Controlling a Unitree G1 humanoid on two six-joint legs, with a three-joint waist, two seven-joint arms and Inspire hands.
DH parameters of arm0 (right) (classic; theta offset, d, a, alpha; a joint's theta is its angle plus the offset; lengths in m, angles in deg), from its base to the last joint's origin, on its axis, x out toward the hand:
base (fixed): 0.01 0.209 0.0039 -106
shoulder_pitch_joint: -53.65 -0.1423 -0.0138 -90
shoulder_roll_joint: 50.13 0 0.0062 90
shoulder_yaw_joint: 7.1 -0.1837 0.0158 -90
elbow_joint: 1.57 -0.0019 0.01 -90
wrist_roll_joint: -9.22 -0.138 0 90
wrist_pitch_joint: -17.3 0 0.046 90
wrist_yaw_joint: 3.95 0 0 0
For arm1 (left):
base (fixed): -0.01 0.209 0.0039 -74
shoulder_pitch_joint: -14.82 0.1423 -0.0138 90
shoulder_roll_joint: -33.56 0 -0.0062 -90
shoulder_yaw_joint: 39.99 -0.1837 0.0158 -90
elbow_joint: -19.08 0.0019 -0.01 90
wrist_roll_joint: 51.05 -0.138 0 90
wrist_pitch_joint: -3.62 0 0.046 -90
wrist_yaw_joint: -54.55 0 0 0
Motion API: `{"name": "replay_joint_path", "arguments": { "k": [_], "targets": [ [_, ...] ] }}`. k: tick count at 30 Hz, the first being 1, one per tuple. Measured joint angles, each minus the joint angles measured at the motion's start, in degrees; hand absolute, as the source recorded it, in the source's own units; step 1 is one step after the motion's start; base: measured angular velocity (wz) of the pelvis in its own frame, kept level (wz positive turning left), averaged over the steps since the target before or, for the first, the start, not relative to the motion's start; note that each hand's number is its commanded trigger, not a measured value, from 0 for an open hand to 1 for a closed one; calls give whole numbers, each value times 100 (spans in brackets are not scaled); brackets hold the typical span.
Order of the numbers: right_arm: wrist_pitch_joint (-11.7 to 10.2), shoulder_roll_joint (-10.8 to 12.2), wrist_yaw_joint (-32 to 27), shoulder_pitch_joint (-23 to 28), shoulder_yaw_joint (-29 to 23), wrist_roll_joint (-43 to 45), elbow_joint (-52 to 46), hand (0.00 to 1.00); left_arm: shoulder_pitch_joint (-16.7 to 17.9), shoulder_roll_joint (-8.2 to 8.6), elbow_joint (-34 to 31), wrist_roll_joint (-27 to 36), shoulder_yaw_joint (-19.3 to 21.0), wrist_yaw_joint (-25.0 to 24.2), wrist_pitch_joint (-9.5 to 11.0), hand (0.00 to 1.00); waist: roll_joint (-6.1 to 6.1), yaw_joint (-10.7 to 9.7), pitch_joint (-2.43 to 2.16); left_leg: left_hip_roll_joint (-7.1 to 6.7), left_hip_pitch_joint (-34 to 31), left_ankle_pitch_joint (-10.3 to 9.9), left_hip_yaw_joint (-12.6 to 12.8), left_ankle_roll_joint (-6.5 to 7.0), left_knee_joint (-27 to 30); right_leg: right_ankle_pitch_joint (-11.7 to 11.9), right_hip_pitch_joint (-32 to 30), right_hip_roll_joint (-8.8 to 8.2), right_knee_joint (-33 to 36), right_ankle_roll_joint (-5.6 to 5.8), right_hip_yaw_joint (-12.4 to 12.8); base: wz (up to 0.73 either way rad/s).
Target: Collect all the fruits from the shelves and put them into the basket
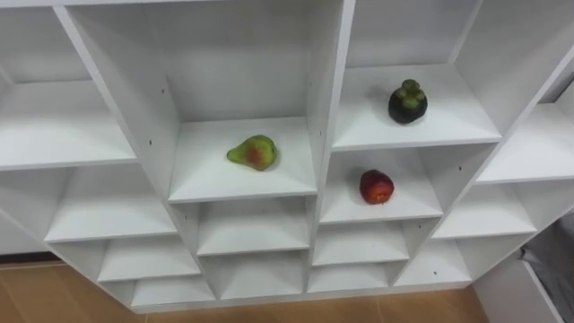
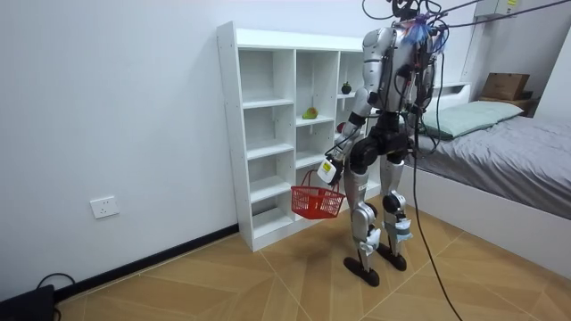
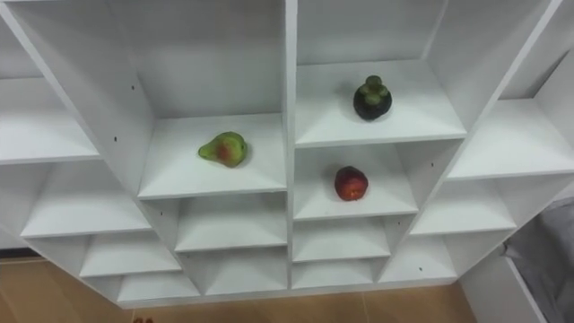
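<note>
A white shelf unit [image 1: 327,81] with open compartments is seen from above. A green pear [image 1: 253,152] with a red patch is laid on its side on a shelf in the middle column. In the next column to the right, a dark fruit [image 1: 407,102] with a green cap is stood upright, and a red apple [image 1: 377,187] is set in the compartment directly beneath it. Wooden floor [image 1: 54,301] is seen below.
</note>
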Motion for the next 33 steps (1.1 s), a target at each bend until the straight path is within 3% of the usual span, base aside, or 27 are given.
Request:
{"name": "replay_joint_path", "arguments": {
  "k": [6,10,15,21,24,29,33],
  "targets": [
    [-60,-1,-12,156,15,-299,-289,0,4,-28,6,92,-70,5,59,100,52,8,28,34,-7,-2,0,-3,-4,3,-7,11,2,-6,-1,0],
    [-71,-9,-56,188,-11,-259,-789,0,-9,-30,-12,90,-40,-4,67,100,73,-15,20,38,-25,-3,5,-4,-11,10,-47,15,20,-11,-4,0],
    [-191,-7,-95,529,-110,153,-2664,0,-23,-58,-86,90,-42,-82,125,100,121,-56,7,30,-108,-3,5,-5,24,25,-107,18,14,-19,-10,0],
    [-326,-8,-251,865,-42,607,-4178,0,-24,-62,-117,17,50,-257,263,100,115,-21,3,31,-111,-2,10,-5,35,25,-110,20,8,-19,-13,0],
    [-488,-6,-284,997,-40,715,-4651,0,-25,-64,-101,20,140,-264,294,100,99,-32,0,35,-108,-2,36,-6,24,30,-125,22,13,-23,6,-4],
    [-499,-2,-303,1180,-26,814,-5499,0,-19,-65,-94,42,141,-261,340,100,101,-41,-1,46,-126,-2,86,-5,-14,67,-184,36,22,-14,57,-7],
    [-549,-15,-409,1171,4,829,-6169,0,-38,-65,-110,39,117,-346,346,100,91,-45,-29,53,-214,-1,119,-3,4,106,-244,50,39,-17,82,-3]
  ]
}}
